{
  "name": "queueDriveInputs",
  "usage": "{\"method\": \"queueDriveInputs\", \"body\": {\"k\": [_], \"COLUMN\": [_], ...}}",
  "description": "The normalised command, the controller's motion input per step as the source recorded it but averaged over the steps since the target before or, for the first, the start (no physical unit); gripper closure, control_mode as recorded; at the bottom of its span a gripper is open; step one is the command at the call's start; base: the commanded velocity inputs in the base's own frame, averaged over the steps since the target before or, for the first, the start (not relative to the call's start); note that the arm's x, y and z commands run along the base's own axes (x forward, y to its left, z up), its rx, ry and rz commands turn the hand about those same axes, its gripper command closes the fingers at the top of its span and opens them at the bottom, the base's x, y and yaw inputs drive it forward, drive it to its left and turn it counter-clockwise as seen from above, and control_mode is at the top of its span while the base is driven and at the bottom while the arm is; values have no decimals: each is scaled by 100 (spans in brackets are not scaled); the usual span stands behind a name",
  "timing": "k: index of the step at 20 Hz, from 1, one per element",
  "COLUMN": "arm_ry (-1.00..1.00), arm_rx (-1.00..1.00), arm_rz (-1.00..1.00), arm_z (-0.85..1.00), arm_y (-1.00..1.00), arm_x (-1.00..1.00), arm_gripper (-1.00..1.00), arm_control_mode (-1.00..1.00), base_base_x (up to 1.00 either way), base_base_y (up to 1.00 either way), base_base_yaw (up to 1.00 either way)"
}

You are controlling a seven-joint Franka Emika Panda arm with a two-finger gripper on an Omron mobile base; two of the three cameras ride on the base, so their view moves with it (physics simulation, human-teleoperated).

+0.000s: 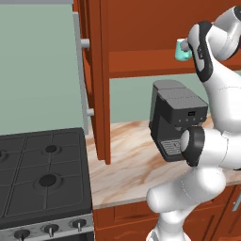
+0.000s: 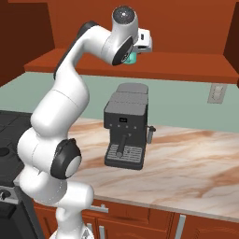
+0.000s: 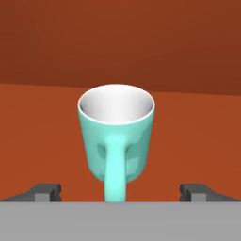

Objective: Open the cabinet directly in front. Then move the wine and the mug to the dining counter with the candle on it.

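The cabinet's left door [image 1: 96, 80] is swung open, showing its reddish-brown inner shelf [image 1: 150, 63]. The teal mug [image 3: 116, 136] stands upright on that shelf [image 2: 182, 66], its handle turned toward my hand. My gripper [image 3: 120, 192] is open just in front of the mug, one fingertip [image 3: 44, 190] on each side of the handle and neither touching it. From the base, the mug [image 1: 180, 51] peeks out behind my raised arm, and a sliver of mug [image 2: 132, 58] shows under the wrist. The wine, the dining counter and the candle are out of view.
A dark coffee machine [image 1: 176, 117] stands on the marble worktop [image 1: 132, 164] below the shelf, also seen from the right [image 2: 125, 130]. A black cooktop [image 1: 42, 174] lies to the left. A wall socket [image 2: 215, 94] is at the far right.
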Motion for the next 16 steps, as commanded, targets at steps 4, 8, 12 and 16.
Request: {"method": "queueDriveInputs", "body": {"k": [4,8,12,16], "arm_ry": [0,0,0,0], "arm_rx": [0,0,0,0], "arm_rz": [1,0,0,0], "arm_z": [0,0,0,-2], "arm_y": [0,0,0,0], "arm_x": [8,7,6,4], "arm_gripper": [-100,-100,-100,-100], "arm_control_mode": [-100,-100,-100,-100], "base_base_x": [0,0,0,0], "base_base_y": [0,0,0,0], "base_base_yaw": [0,0,0,0]}}
